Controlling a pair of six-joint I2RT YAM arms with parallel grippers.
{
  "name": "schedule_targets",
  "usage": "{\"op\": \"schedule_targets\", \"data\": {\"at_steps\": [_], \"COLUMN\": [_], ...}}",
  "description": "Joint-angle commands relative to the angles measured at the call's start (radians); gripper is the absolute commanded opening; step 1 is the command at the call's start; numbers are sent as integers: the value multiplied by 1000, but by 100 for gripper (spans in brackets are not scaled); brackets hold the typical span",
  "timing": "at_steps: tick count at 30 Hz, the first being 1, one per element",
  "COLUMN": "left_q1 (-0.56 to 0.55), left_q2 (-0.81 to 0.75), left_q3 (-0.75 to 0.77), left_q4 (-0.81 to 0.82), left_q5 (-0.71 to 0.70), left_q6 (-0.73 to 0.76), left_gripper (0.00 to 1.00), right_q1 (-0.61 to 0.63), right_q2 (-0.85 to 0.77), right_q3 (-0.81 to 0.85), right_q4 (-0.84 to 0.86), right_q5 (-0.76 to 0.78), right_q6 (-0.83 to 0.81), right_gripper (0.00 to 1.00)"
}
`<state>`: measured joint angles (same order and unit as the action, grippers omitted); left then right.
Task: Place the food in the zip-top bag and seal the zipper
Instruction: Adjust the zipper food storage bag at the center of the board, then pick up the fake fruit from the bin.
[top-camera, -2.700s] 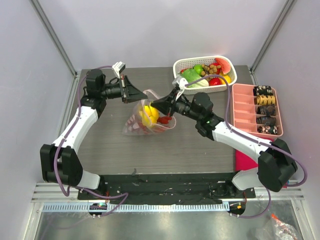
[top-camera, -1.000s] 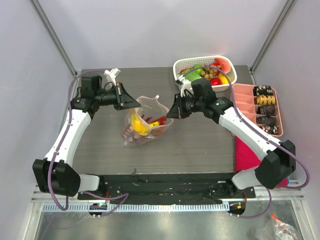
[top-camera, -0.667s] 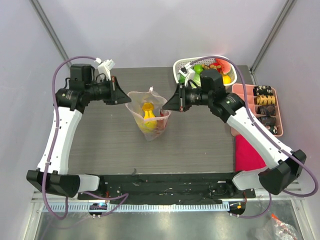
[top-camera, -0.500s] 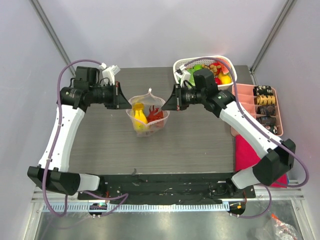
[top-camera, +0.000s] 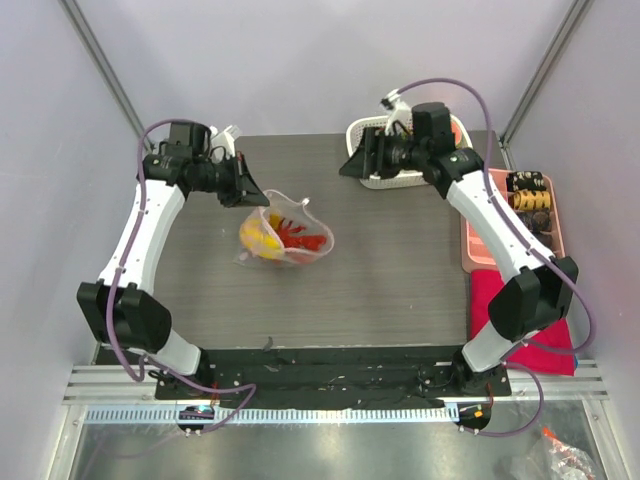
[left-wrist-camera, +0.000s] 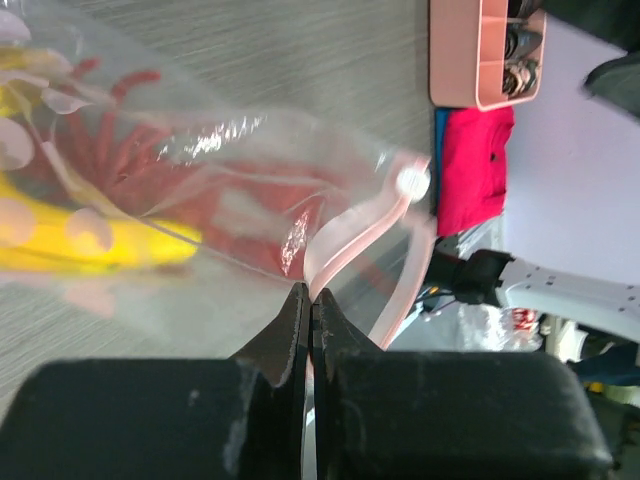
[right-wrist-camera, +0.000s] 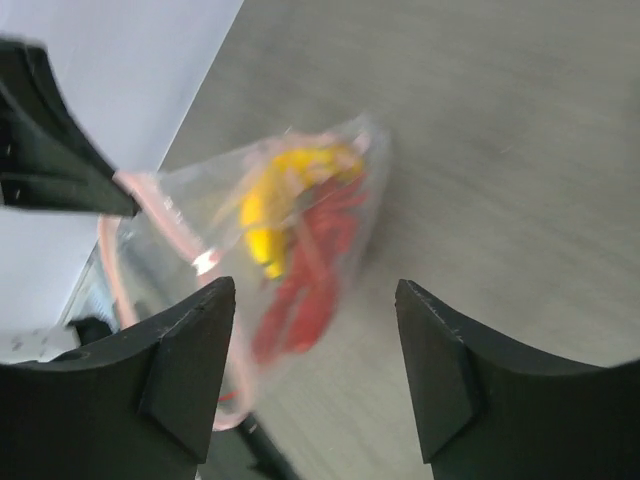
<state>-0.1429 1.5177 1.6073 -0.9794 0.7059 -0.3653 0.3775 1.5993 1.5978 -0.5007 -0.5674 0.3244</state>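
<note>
While your left gripper (left-wrist-camera: 305, 300) alone clamps the pinkish press strip (left-wrist-camera: 352, 232) of the clear floppy bag (top-camera: 290, 240) left of centre, your right gripper (top-camera: 350, 165) gaping empty at upper right, the bagged yellow and red toy food (top-camera: 264, 236) may spill.

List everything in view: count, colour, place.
bag: one, clear with pale dots, lying on the table left of centre
zipper: one, pinkish strip along the bag's mouth
bananas: yellow, count unclear, inside the bag
toy lobster: one, red, inside the bag
basket: one, white, far right, mostly hidden by the right arm
tray: one, pink, right edge
dark pieces: several, dark brown, in the tray's far compartments
cloth: one, red, near end of the tray
table: one, dark grey
left gripper: shut on the zipper
right gripper: open, empty, by the basket
</note>
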Motion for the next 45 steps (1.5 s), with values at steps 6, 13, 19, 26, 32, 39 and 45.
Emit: {"op": "schedule_targets", "data": {"at_steps": [6, 13, 19, 26, 32, 39, 45], "left_q1": [17, 17, 19, 17, 19, 17, 19], "left_q2": [53, 58, 59, 71, 73, 75, 82], "left_q3": [49, 40, 23, 32, 29, 26, 29], "left_q4": [134, 133, 139, 136, 136, 127, 116], "left_q5": [69, 76, 76, 79, 79, 76, 73], "left_q6": [-92, -83, -80, -73, -69, -50, -43], "left_gripper": [0, 0, 0, 0, 0, 0, 0], "right_q1": [-219, -227, -295, -330, -333, -341, -341], "right_q2": [143, 324, 471, 619, 709, 780, 811], "right_q3": [178, 307, 465, 602, 637, 646, 637], "right_q4": [14, 16, 50, 80, 142, 165, 177], "right_q5": [107, 297, 373, 400, 452, 422, 416], "right_q6": [-347, -666, -613, -567, -573, -553, -538], "right_gripper": [86, 85, 84, 80, 81, 83, 82]}}
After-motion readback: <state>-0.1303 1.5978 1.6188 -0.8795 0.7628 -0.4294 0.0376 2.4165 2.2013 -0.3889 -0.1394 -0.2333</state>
